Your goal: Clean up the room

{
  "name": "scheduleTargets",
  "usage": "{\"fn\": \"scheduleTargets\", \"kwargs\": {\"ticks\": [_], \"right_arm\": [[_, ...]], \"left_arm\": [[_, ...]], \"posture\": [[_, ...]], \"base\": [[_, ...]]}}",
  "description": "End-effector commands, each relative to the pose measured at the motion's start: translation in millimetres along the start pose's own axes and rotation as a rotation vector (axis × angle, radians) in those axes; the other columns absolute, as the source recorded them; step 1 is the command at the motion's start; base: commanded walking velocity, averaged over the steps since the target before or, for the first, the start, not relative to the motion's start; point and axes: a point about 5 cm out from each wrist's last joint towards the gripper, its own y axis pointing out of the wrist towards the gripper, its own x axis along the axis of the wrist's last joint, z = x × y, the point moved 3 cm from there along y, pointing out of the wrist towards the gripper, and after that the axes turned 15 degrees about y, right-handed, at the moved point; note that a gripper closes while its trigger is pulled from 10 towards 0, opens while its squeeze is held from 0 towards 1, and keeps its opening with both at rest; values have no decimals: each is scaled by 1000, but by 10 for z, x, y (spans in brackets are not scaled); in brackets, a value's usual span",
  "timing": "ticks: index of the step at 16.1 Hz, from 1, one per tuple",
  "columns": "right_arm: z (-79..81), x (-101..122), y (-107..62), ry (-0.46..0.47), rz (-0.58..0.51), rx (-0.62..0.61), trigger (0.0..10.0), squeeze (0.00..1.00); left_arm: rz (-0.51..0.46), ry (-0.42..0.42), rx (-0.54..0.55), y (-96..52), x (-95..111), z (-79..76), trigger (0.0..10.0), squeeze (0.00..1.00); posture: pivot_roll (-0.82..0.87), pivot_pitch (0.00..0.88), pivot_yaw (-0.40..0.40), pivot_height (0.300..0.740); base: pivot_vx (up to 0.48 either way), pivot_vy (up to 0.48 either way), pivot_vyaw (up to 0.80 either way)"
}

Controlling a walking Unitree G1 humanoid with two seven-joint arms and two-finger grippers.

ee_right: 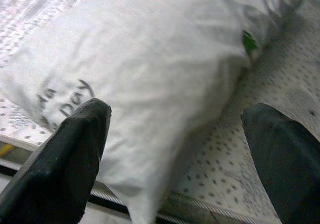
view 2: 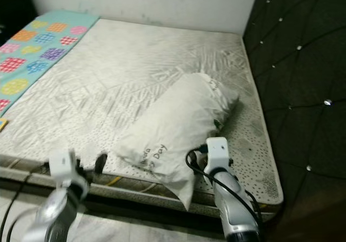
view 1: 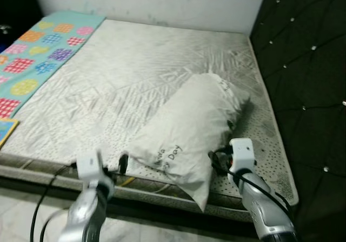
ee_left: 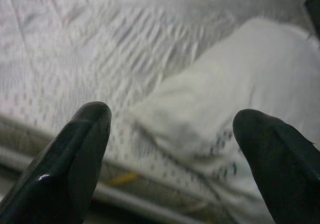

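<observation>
A white pillow (view 1: 189, 131) with dark lettering lies slantwise on the bed (view 1: 124, 74), its low end hanging over the near edge at about 6 o'clock and its high end pointing toward 1 o'clock, near the black tufted headboard (view 1: 303, 79). A bit of green shows at the pillow's right side. The left gripper (ee_left: 170, 134) hovers at the near bed edge, at 8 o'clock from the pillow; its jaws stand wide apart and hold nothing. The right gripper (ee_right: 175, 134) sits at 4 o'clock from the pillow, just beside its lower flank, jaws likewise spread wide and empty. A patterned teal blanket (view 1: 38, 52) lies along the bed's left side at 10 o'clock.
</observation>
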Motion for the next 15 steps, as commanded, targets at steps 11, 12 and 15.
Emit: {"fn": "scheduleTargets", "kwargs": {"ticks": [11, 12, 15], "right_arm": [[4, 7, 62, -26, -7, 8, 10000, 0], [5, 8, 57, -25, -8, 9, 10000, 0], [16, 33, 47, 2, -35, 16, 10000, 0]], "left_arm": [[16, 26, -30, 112, 4, -72, 10000, 0], [16, 25, -29, 108, 1, -76, 10000, 0], [20, 28, -31, 105, -16, -84, 10000, 0]], "posture": [[-110, 0, -27, 720], [-110, 0, -28, 720], [-116, 0, -26, 720]], "base": [[0, 0, 0], [0, 0, 0], [0, 0, 0]]}}
